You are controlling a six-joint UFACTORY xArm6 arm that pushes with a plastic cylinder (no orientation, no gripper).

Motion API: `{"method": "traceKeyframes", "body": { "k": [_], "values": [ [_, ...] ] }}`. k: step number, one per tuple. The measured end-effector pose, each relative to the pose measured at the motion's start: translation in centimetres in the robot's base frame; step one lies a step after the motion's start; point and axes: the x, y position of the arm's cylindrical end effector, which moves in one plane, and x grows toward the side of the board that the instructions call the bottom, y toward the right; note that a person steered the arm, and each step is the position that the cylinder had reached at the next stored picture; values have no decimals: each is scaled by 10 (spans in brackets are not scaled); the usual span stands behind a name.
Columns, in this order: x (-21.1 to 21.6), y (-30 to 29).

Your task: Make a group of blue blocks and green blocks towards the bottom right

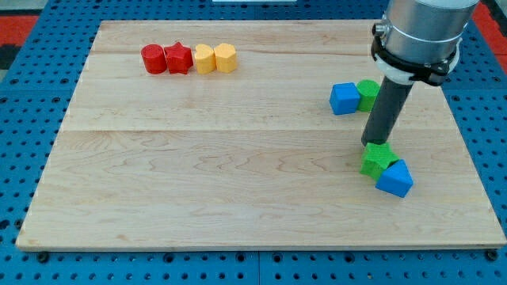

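Observation:
My tip (pixel 372 143) rests on the board just above a green block (pixel 377 160), touching or nearly touching its top edge. A blue block (pixel 395 178) sits against that green block's lower right side. Higher up, a blue cube (pixel 344 98) lies with a green round block (pixel 367 93) touching its right side; that pair is above and to the left of my tip. The rod partly hides the green round block's right edge.
At the view's top left a row of blocks stands together: a red cylinder (pixel 153 58), a red star (pixel 179 58), a yellow block (pixel 204 58) and a yellow hexagon (pixel 226 58). The wooden board (pixel 238 182) ends close to the lower blue block's right.

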Motion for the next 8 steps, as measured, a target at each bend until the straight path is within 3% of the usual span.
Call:
{"method": "traceKeyframes", "body": {
  "k": [2,4,5,7,8],
  "values": [
    [-29,1],
    [-47,45],
    [-82,47],
    [-139,32],
    [-142,8]
  ]
}}
